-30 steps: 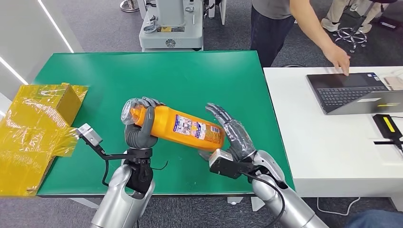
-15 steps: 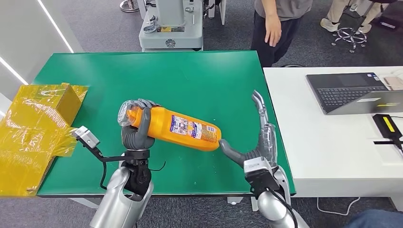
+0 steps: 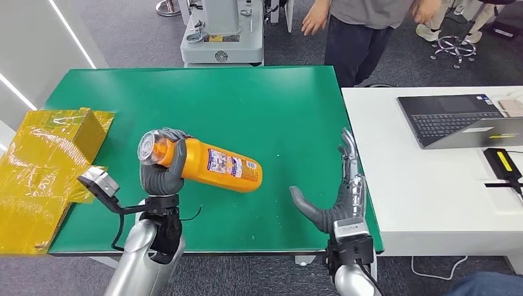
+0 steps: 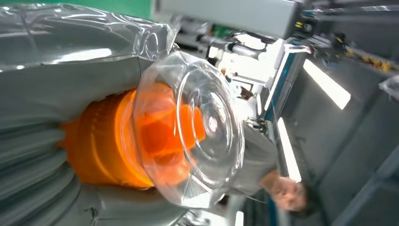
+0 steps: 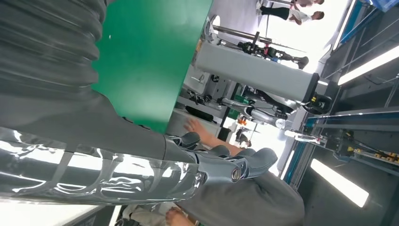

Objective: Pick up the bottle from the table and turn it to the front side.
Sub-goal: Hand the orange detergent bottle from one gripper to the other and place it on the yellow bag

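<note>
My left hand point(image 3: 161, 169) grips an orange bottle point(image 3: 213, 164) near its neck and holds it lying sideways above the green table point(image 3: 247, 111). The clear cap point(image 3: 148, 147) points toward my left, and the printed label point(image 3: 229, 164) faces up. The left wrist view has the clear cap point(image 4: 197, 127) over the orange neck point(image 4: 103, 141), with my left hand point(image 4: 56, 94) wrapped around it. My right hand point(image 3: 338, 197) stands apart from the bottle at the table's right front edge, fingers spread upward and holding nothing. The right wrist view has my right hand point(image 5: 94, 141) well above the table.
A yellow wrapped box point(image 3: 43, 166) sits at the table's left edge. A white table point(image 3: 432, 185) to the right carries a laptop point(image 3: 456, 117) and a black device point(image 3: 502, 163). A person point(image 3: 364, 31) stands behind the green table beside a grey machine point(image 3: 222, 31).
My right hand let go of the bottle's base, drew back to the right and opened upward. My left hand carried the bottle slightly left. The person's hand left the laptop.
</note>
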Controlling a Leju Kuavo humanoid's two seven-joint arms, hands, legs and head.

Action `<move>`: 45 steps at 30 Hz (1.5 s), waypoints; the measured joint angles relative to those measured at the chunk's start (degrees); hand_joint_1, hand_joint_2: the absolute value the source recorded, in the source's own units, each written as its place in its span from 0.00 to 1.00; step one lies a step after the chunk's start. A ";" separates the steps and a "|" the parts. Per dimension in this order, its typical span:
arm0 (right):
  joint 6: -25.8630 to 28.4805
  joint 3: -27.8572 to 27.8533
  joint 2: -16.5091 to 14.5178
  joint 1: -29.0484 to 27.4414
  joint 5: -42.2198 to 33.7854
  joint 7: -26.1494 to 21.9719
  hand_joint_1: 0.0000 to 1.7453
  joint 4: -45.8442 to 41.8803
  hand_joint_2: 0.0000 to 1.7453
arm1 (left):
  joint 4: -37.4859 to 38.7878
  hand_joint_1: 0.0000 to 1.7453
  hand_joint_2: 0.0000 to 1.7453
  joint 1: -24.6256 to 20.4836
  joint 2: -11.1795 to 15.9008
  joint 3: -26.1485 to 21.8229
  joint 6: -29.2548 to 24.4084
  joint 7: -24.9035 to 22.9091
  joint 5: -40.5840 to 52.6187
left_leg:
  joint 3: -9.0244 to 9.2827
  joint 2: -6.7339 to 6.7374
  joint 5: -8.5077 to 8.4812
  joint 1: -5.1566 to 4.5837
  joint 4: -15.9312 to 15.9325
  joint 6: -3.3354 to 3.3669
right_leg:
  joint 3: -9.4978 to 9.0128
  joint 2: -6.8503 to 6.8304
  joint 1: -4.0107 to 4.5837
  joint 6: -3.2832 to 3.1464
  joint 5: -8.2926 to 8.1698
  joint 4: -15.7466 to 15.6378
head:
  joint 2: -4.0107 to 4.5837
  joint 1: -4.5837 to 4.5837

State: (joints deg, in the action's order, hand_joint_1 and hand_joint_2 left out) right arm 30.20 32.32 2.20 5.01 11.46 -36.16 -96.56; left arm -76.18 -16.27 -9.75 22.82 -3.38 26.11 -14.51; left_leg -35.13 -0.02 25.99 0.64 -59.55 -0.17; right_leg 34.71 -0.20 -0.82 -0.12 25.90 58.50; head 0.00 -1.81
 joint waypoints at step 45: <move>-6.91 -1.63 -4.41 -6.78 3.58 -0.22 0.00 -4.42 1.00 | 41.79 1.00 1.00 -26.85 21.19 7.71 -21.75 -14.73 89.35 | -0.01 0.15 -0.02 0.01 0.00 -0.03 | 0.14 0.21 0.01 -0.05 -0.02 0.07 | 0.00 0.01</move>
State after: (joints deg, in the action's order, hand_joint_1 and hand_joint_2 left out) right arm 23.29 30.69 -2.21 -1.77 15.04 -36.38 -100.98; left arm -34.39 -43.13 11.44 30.53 -25.12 11.38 74.84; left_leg -35.14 0.12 25.97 0.65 -59.55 -0.20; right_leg 34.85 0.01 -0.81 -0.17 25.88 58.57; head 0.00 -1.81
